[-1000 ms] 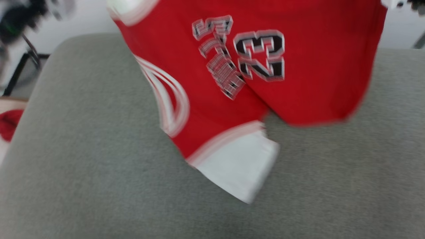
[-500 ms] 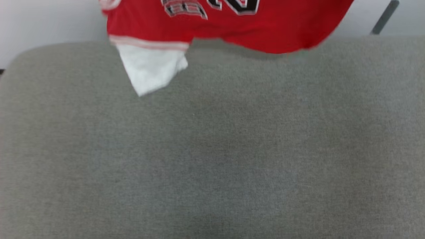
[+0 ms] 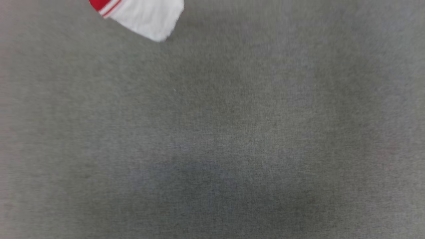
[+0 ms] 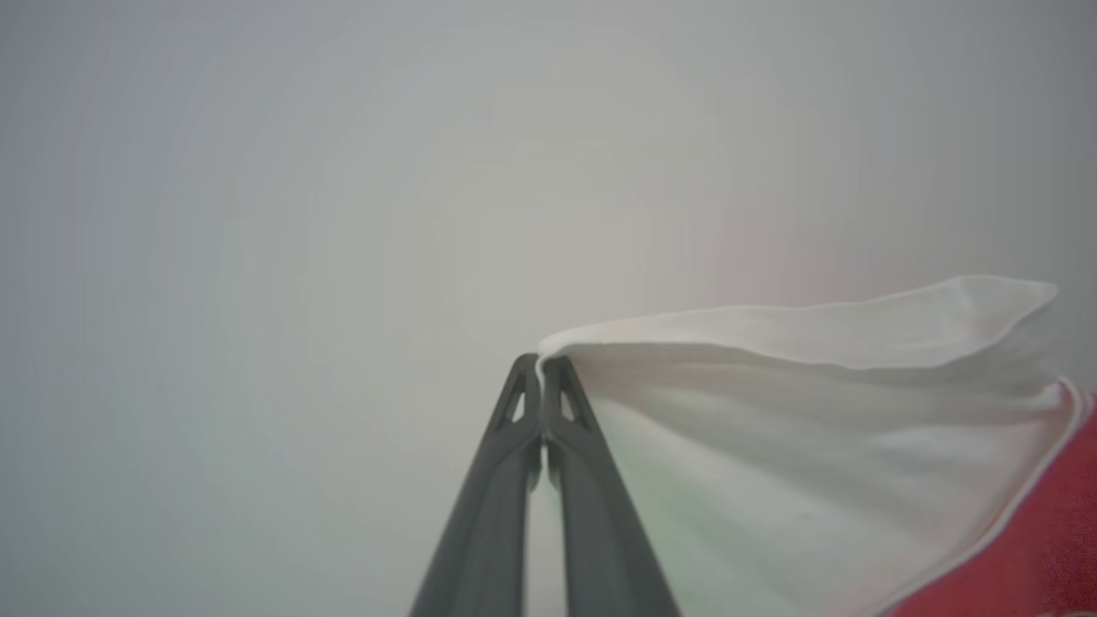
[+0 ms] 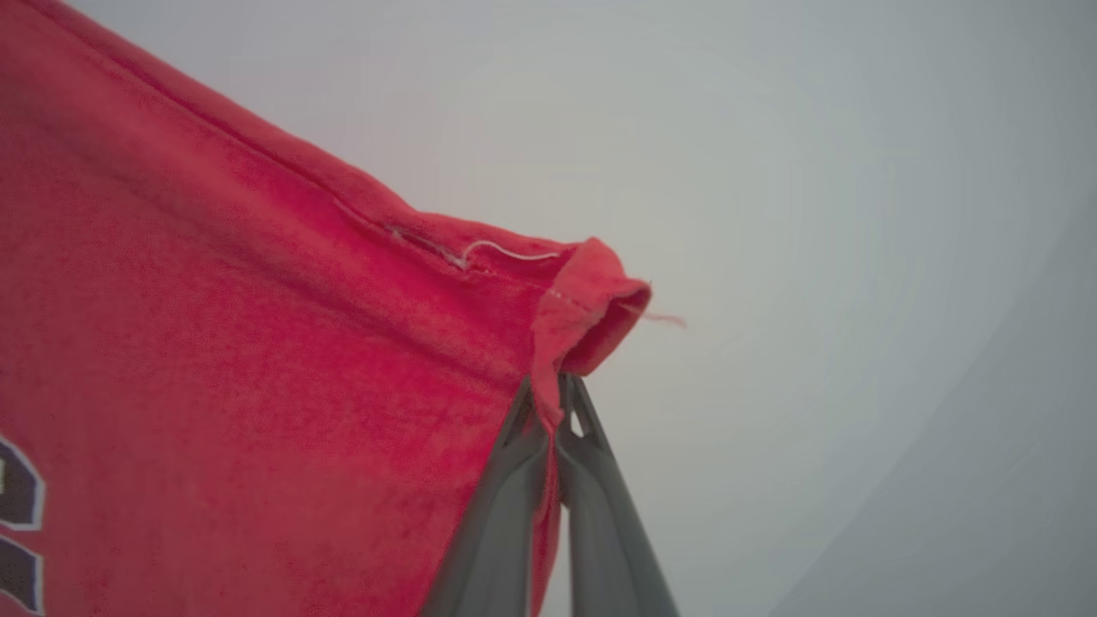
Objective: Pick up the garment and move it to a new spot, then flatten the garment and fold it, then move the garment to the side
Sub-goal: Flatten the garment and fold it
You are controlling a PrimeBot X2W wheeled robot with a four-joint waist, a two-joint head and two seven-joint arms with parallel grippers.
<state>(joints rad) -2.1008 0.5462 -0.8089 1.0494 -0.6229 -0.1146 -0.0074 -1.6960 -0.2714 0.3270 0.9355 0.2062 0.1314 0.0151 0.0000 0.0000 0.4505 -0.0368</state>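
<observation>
Two closed grips: the left gripper (image 4: 542, 364) pinches the white sleeve edge of the garment (image 4: 771, 446), and the right gripper (image 5: 555, 386) pinches a red corner. The garment hangs above the grey surface (image 3: 212, 132); it is probably best lowered with both grips level and spread, free edge landing first.

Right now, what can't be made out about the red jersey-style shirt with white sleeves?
Head view: most of the shirt cut off by top edge.
Left wrist view: past the left gripper, shirt runs off the right edge.
Right wrist view: black lettering cut by left edge, unreadable.
</observation>
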